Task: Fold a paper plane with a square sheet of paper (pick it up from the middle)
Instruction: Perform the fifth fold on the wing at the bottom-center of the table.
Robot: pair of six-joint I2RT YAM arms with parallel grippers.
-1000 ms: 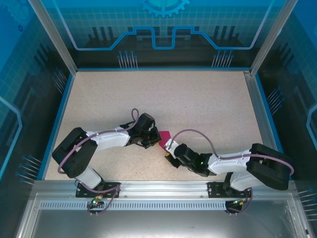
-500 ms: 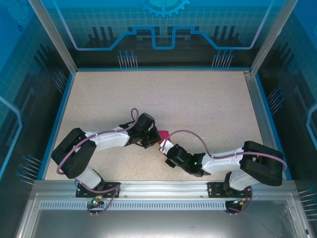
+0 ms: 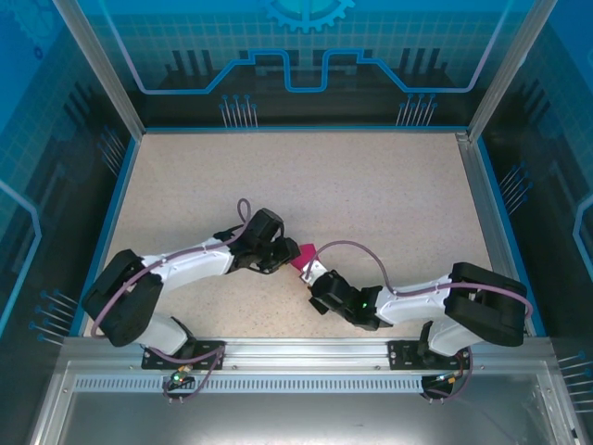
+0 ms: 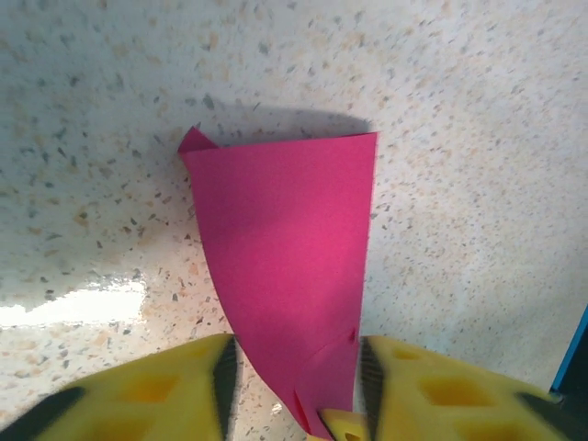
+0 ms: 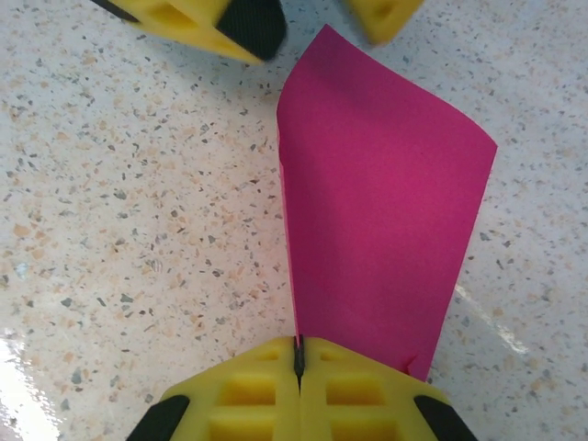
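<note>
Our left gripper (image 4: 294,390) stands apart around one end of the pink paper (image 4: 285,239), held over the table (image 4: 478,110). Our right gripper (image 5: 299,358) is clamped on the other end. With one grip only, we fear the fold may spring open.

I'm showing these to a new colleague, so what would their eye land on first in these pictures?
The bright pink paper stands out first, a partly folded sheet near the front middle of the speckled table. The right gripper is shut on one end, and the left gripper stands open, its yellow fingers either side of the other end.
</note>
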